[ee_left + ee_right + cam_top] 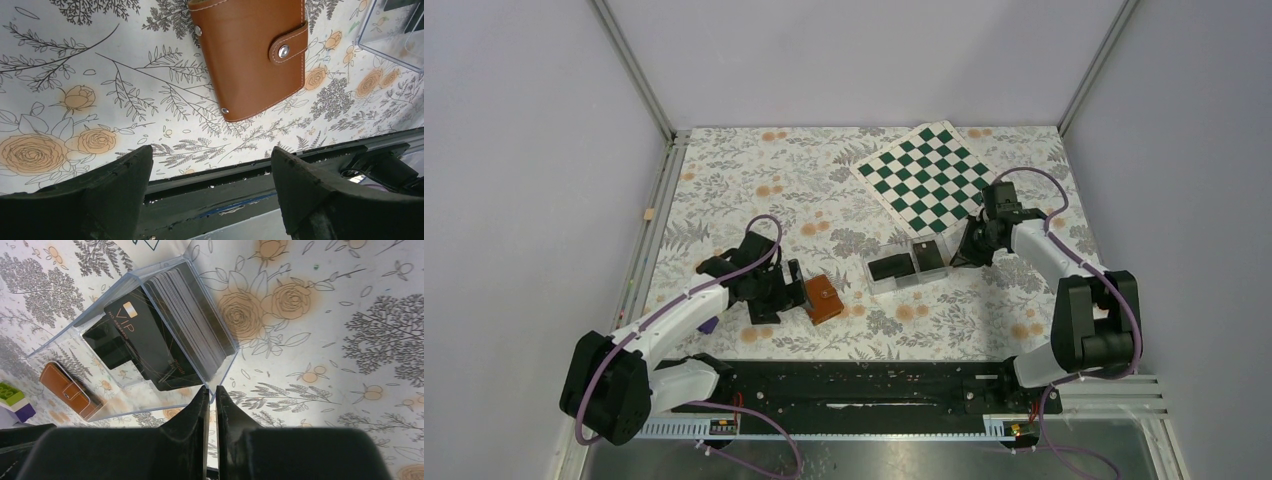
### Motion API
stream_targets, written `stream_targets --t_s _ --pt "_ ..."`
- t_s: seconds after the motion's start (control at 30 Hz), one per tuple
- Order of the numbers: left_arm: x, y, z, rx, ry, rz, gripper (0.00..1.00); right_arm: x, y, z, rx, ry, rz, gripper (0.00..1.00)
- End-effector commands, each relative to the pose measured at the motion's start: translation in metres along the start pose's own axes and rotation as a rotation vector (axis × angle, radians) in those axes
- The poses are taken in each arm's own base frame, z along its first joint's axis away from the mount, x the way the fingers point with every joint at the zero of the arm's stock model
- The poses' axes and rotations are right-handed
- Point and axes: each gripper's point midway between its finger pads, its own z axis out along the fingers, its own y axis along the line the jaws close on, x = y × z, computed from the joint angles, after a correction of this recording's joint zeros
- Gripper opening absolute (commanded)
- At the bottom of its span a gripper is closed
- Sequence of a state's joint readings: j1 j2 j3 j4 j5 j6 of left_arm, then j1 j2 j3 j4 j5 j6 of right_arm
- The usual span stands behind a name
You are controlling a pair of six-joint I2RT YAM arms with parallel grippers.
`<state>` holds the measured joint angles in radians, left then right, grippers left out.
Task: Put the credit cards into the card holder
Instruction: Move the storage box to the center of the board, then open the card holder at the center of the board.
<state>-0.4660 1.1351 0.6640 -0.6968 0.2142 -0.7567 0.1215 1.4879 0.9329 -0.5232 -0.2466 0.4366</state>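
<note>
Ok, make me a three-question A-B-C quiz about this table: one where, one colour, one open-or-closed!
1. The brown wallet is: A) closed, snap done up B) open flat C) standing on end.
2. The checkered mat has dark squares that are: A) red B) green C) blue.
3. The black cards sit: A) in the clear box B) inside the wallet C) on the mat.
Answers: 1 A, its tab is snapped down; 2 B, the squares are green and white; 3 A, they sit inside its clear walls.
</note>
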Motion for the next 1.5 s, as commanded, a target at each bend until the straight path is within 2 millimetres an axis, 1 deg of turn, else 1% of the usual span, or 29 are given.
stream_targets --t_s 0.0,0.1,0.23,0.33,0.4,0.47,0.63,0.67,0.73,0.8,0.87,1.03,1.1,1.13,1.23,1.4,1.43,1.47 --pt "-0.005 -0.012 0.000 0.060 -0.026 -0.027 0.88 -0.002 0.019 0.007 -0.013 0.002 0.024 0.04" --pt "-0.005 -0.009 0.002 0.053 -0.026 -0.031 0.88 0.001 0.028 0.011 -0.011 0.012 0.011 0.03" --pt "-0.005 -0.010 0.002 0.058 -0.027 -0.027 0.88 0.005 0.044 0.017 -0.017 0.027 -0.004 0.03" --pt "-0.006 -0.011 0.002 0.060 -0.027 -0.024 0.88 0.007 0.052 0.020 -0.012 0.034 0.005 0.03" --pt "-0.006 -0.011 0.002 0.061 -0.024 -0.024 0.88 0.008 0.055 0.020 -0.010 0.032 0.024 0.05" --pt "-0.004 -0.010 0.005 0.058 -0.013 -0.027 0.88 0.009 0.060 0.020 -0.024 0.028 0.028 0.08" --pt "0.002 -0.009 0.016 0.070 0.018 -0.062 0.88 0.015 0.068 0.016 -0.068 0.048 0.019 0.21" --pt "0.003 -0.009 0.019 0.076 0.021 -0.071 0.88 0.017 0.068 0.013 -0.076 0.046 0.012 0.26" --pt "0.001 -0.010 0.025 0.091 0.024 -0.096 0.88 0.020 0.067 0.008 -0.089 0.035 0.004 0.41" --pt "-0.002 -0.011 0.030 0.099 0.024 -0.115 0.88 0.024 0.066 -0.001 -0.102 0.014 -0.008 0.51" --pt "-0.007 -0.011 0.035 0.092 0.024 -0.128 0.88 0.031 0.063 -0.006 -0.110 0.010 -0.021 0.56" --pt "-0.019 -0.019 0.048 0.090 0.052 -0.144 0.87 0.051 0.059 -0.017 -0.129 0.002 -0.065 0.64" --pt "-0.024 -0.019 0.054 0.085 0.056 -0.158 0.83 0.060 0.057 -0.017 -0.130 0.013 -0.076 0.64" --pt "-0.026 -0.019 0.057 0.080 0.054 -0.166 0.79 0.063 0.056 -0.016 -0.130 0.020 -0.079 0.64" --pt "-0.029 -0.008 0.066 0.013 0.061 -0.185 0.58 0.070 0.054 -0.014 -0.130 0.036 -0.078 0.65" --pt "-0.031 0.010 0.071 -0.097 0.057 -0.172 0.32 0.073 0.055 -0.014 -0.145 0.039 -0.083 0.65" --pt "-0.031 0.011 0.070 -0.106 0.058 -0.165 0.27 0.073 0.056 -0.014 -0.147 0.040 -0.085 0.65" --pt "-0.031 0.013 0.071 -0.111 0.061 -0.154 0.19 0.074 0.056 -0.014 -0.149 0.042 -0.089 0.65"
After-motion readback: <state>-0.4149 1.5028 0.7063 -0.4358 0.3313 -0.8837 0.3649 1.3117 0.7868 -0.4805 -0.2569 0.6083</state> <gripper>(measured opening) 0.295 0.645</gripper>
